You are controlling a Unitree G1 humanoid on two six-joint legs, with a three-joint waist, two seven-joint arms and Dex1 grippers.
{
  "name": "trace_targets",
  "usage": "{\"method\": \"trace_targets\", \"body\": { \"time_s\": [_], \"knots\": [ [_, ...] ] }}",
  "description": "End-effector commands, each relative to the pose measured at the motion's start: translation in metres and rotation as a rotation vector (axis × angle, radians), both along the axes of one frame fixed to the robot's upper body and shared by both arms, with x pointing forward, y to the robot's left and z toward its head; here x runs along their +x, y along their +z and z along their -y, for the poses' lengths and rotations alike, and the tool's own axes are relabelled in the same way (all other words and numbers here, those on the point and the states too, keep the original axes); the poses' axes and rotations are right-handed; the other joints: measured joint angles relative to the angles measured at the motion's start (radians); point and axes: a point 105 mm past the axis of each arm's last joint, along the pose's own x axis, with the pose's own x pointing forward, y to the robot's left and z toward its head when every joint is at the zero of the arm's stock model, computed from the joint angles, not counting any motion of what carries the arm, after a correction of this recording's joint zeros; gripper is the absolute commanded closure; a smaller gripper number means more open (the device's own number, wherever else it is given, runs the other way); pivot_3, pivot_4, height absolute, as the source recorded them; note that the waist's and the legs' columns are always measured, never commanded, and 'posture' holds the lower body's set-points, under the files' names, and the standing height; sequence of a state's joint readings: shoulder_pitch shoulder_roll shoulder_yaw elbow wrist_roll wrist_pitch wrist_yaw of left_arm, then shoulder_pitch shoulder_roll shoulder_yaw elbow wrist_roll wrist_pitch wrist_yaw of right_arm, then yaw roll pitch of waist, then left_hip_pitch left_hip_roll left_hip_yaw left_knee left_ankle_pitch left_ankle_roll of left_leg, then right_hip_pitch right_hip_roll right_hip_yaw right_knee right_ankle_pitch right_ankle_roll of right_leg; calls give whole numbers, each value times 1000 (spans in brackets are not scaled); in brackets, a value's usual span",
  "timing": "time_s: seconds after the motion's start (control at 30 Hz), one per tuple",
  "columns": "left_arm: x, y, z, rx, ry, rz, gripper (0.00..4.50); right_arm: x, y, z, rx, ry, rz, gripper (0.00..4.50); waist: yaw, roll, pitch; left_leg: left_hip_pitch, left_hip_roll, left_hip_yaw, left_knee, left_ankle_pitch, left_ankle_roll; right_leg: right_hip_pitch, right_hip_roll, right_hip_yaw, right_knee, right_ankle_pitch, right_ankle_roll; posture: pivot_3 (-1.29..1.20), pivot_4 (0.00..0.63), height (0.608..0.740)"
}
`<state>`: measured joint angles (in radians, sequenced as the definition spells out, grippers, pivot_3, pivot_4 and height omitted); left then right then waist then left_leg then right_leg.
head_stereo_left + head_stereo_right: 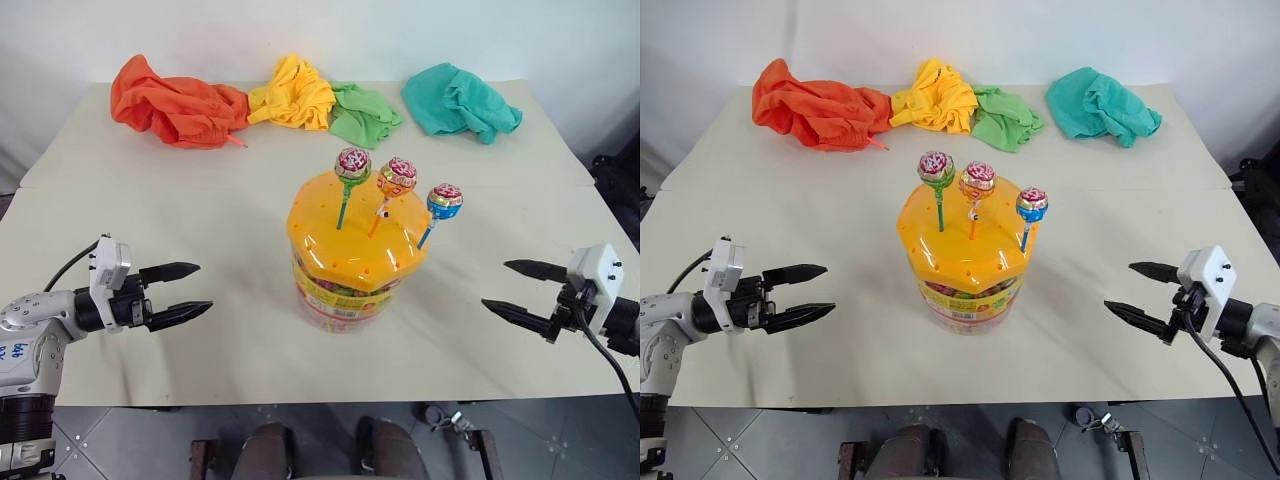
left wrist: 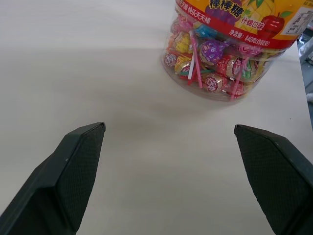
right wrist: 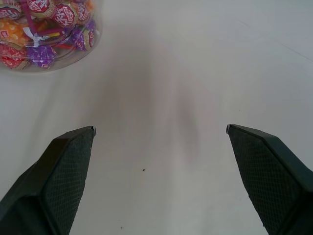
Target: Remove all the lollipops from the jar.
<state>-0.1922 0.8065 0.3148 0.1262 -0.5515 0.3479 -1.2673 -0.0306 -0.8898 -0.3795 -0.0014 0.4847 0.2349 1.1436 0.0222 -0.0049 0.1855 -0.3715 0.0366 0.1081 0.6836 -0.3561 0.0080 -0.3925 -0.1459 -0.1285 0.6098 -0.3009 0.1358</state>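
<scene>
Looking down from the head, I see the jar [image 1: 345, 265] in the middle of the table [image 1: 150, 190], with three lollipops [image 1: 396, 178] poking up from holes in its orange lid [image 1: 355, 235]. My left gripper [image 1: 183, 292] and right gripper [image 1: 516, 290] wait on either side, well apart from it, fingers spread wide and holding nothing.

From the left wrist, the jar's clear wall shows more candy packed inside (not mine to take, I think).

From the right wrist, bare table lies ahead. The sticks stand close together, so I could knock a neighbour, or tip the jar if one sticks.
</scene>
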Motion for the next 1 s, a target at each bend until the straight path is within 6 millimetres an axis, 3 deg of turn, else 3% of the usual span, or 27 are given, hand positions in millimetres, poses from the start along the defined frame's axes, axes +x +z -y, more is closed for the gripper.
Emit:
{"method": "trace_targets", "body": {
  "time_s": [0.03, 0.17, 0.4, 0.77, 1.0],
  "knots": [
    [-2, 17, -1, 3, -10, 67, 0, 0, 8, 0, 6, 4, 42, 8, 0, 0, 0, 0, 0, 0, 0, 0, 0, 0, 0, 0, 0, 0, 0, 0, 150, 740],
    [-7, 20, 3, 12, -24, 27, 0, 0, 13, -2, 23, 2, 57, 8, 0, 0, 0, 0, 0, 0, 0, 0, 0, 0, 0, 0, 0, 0, 0, 0, 150, 740],
    [-11, 44, 3, 37, -16, 42, 0, -6, 22, -6, 53, -1, 71, 8, 1, 0, 0, 0, 0, 0, 0, 0, 0, 0, 0, 1, 1, 0, 0, 0, 150, 740],
    [-13, 42, 4, 27, -28, 44, 0, -1, 19, -13, 70, 1, 75, 8, -1, 0, 0, 1, 0, 1, 0, 0, 0, -1, 0, 2, 1, 0, 0, 0, 150, 740],
    [-10, 50, 3, 26, -28, 68, 0, 0, 21, -13, 73, 3, 83, 8, 0, 0, 0, 1, 0, 1, 0, 0, 0, -1, 0, 2, 2, 0, 0, 0, 150, 740]
  ]
}}
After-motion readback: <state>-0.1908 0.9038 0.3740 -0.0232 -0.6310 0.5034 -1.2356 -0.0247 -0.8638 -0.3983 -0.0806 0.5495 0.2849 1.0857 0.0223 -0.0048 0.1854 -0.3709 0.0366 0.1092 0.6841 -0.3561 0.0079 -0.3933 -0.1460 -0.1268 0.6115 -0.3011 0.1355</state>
